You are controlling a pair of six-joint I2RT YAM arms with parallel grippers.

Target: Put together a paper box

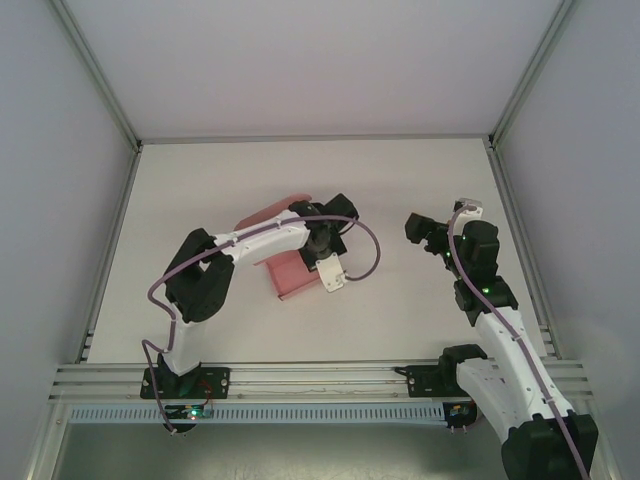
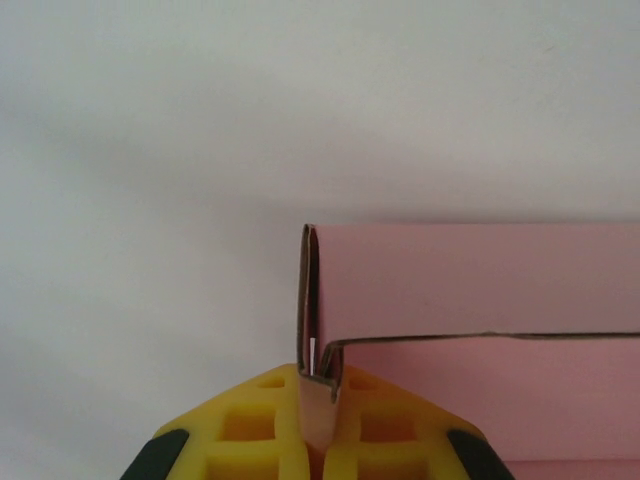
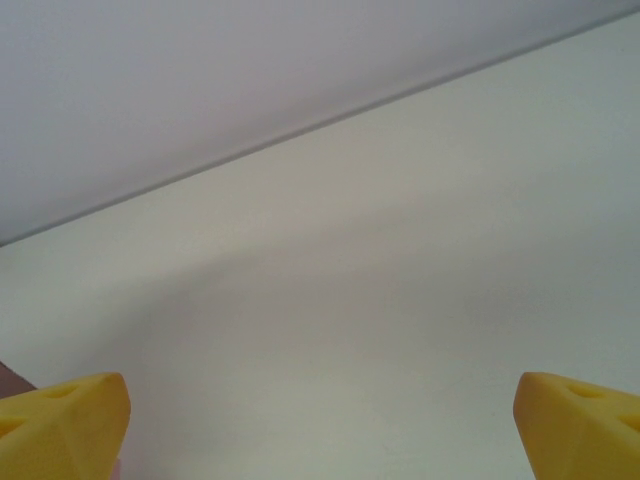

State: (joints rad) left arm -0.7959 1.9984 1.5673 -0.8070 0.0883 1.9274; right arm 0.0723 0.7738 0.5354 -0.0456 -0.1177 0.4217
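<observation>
The paper box [image 1: 293, 275] is thin pink card, partly folded. From the top camera one panel lies low on the table [image 1: 420, 180] near its middle, with a raised edge along its near side, and another pink flap sticks out behind the left arm's forearm. From the left wrist camera a broad pink panel [image 2: 480, 280] runs off to the right with a darker cut edge along its lower side, and at its left end a narrow flap stands upright, doubled over so that two layers of card show. The left gripper [image 2: 318, 415] is clamped on the foot of that upright flap, its yellow fingers [image 2: 250, 430] pressed against the card from both sides. The right gripper [image 1: 415, 228] is above the table well to the right of the box, its yellow fingertips [image 3: 65, 425] spread wide with bare surface between them. The table is plain white and matte, enclosed by pale grey walls with aluminium rails [image 1: 300, 375] along the near edge.
</observation>
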